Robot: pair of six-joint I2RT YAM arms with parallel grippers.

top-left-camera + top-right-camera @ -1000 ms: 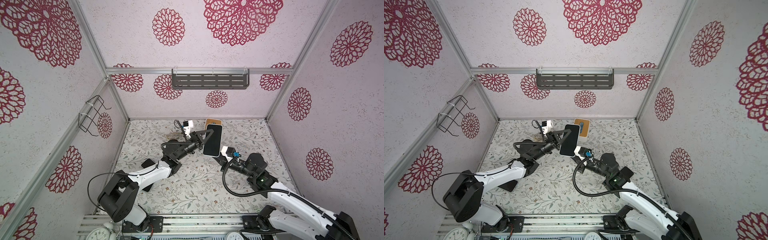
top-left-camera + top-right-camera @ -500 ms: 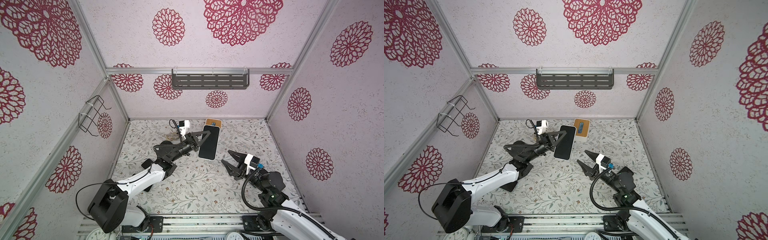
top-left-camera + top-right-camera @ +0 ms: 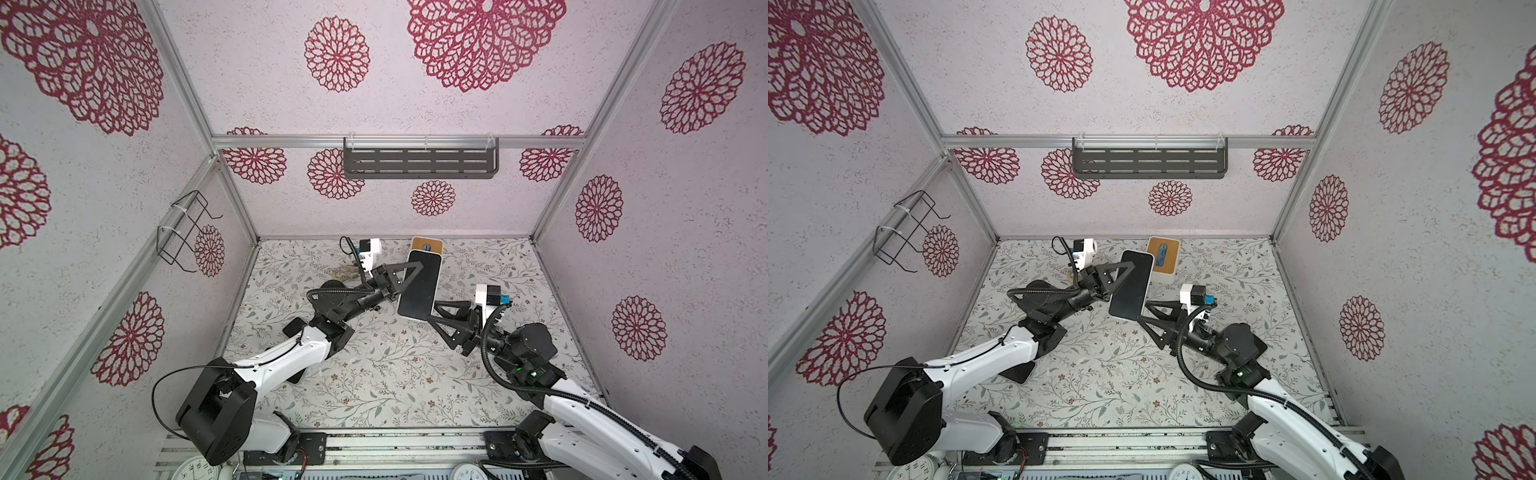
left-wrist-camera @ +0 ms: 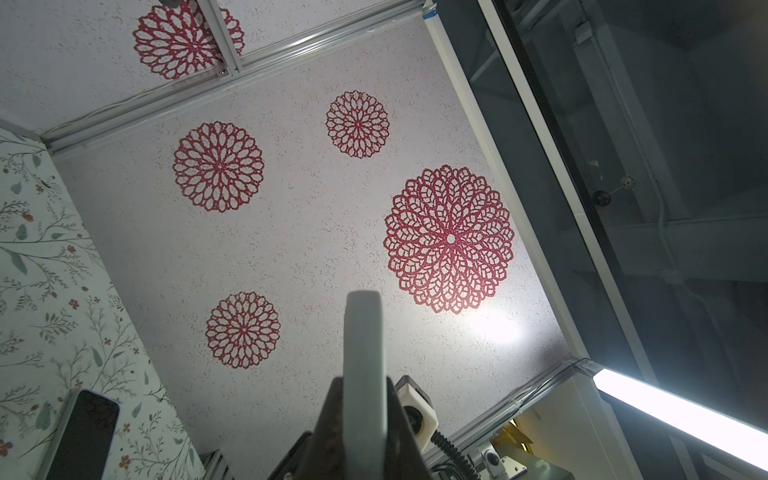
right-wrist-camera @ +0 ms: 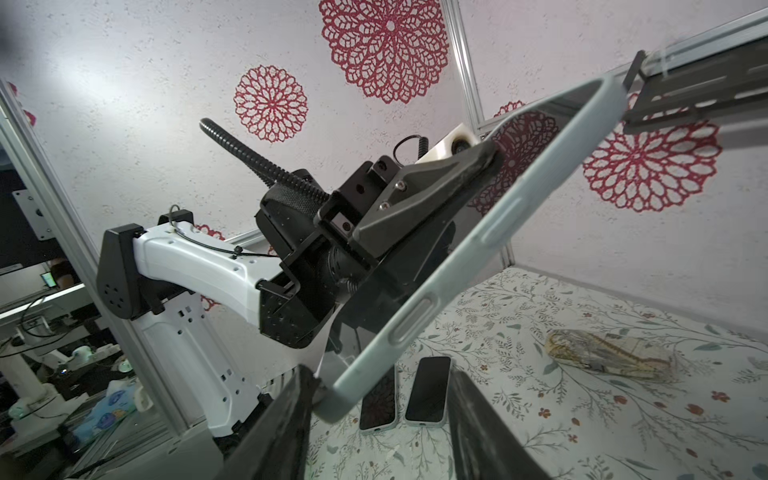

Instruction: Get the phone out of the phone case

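Note:
My left gripper (image 3: 404, 277) (image 3: 1115, 277) is shut on the long side of the phone (image 3: 419, 286) (image 3: 1130, 286) and holds it in the air over the middle of the table, dark screen facing up. The phone sits in its pale grey-blue phone case (image 5: 478, 249), whose edge (image 4: 363, 365) runs between the left fingers (image 4: 328, 432). My right gripper (image 3: 434, 313) (image 3: 1144, 312) (image 5: 378, 415) is open at the phone's near lower corner. That corner lies between the right fingers (image 5: 282, 424), close to one of them; whether they touch is unclear.
Two other phones (image 5: 428, 390) (image 5: 377, 401) lie flat on the floral table near the left arm's base. A wrapped bundle (image 5: 606, 353) lies at the back left. A wood-topped box (image 3: 427, 246) stands at the back wall. A dark shelf (image 3: 419, 164) and a wire rack (image 3: 183, 232) hang on the walls.
The right gripper let go of the phone's lower end, opened and drew back toward the right. It has since come back to that corner, open. The left gripper kept hold of the phone.

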